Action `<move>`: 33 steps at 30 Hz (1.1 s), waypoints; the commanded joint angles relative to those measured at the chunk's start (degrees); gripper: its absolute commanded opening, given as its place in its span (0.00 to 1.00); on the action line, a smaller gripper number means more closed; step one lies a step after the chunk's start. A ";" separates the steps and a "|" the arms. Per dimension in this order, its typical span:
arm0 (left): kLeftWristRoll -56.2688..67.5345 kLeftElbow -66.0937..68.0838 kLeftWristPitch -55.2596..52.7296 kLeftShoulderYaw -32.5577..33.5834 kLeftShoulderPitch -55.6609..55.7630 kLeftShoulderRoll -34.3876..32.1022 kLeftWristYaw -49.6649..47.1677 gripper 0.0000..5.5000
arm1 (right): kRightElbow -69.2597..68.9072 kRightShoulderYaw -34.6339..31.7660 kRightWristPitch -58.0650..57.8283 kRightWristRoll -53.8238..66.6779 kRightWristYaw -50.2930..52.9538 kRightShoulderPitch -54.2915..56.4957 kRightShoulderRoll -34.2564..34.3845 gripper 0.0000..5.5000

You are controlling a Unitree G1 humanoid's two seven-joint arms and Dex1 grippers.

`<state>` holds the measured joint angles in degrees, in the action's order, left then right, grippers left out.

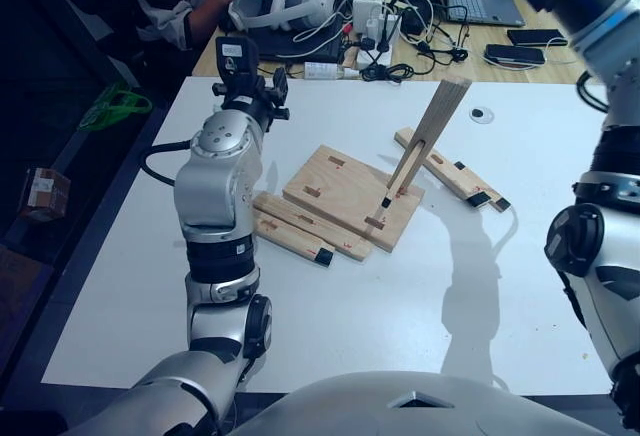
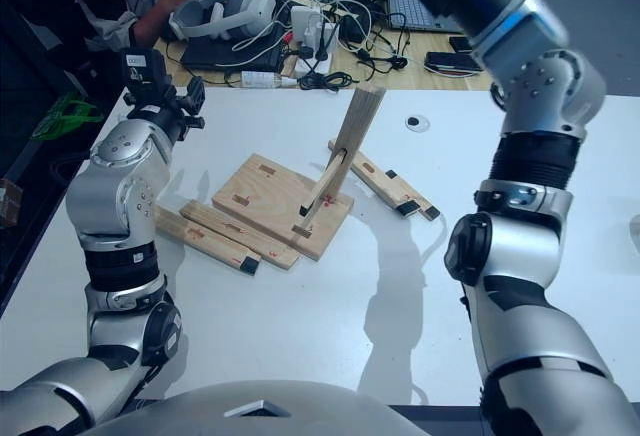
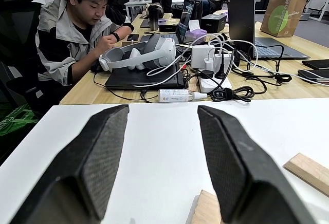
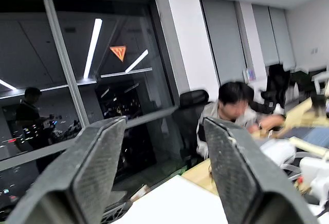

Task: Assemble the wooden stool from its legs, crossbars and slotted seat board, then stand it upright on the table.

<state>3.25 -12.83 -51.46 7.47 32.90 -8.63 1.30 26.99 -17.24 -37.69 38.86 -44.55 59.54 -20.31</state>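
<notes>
From the head, the white worktop (image 1: 400,306) carried the flat, pale, square wooden seat board with slots (image 1: 335,186) near its middle, somewhat toward the far edge. One pale wooden leg with a black tip (image 1: 430,131) stood on the board, leaning toward the far right corner. Its lower end met the board near the board's right side, and whether it sat in a slot could not be told. Two pale wooden bars, one with a black end (image 1: 300,228), lay side by side against the board's near side. Two more black-ended wooden bars (image 1: 450,168) lay together on the far right side of the board, just beside it. The left claw (image 1: 270,91) hung above the worktop toward the far left corner, apart from all the wood.

At the left wrist, the left claw's black pads (image 3: 97,167) were about half open with nothing between them, above bare worktop, with the corner of the seat board and one bar beyond.

At the right wrist, the right claw (image 4: 164,124) was about half open too, gripping nothing, pointed out at the room.
</notes>
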 commanded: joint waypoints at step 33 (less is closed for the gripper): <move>1.93 4.82 -4.75 -13.11 -15.95 -33.92 32.53 0.45 | -53.84 4.73 -16.23 8.51 -14.73 -72.62 -24.65 0.50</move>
<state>5.16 -8.31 -55.47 -5.10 15.30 -43.57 34.21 -24.60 -17.34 -57.26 50.99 -59.06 -12.46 -44.35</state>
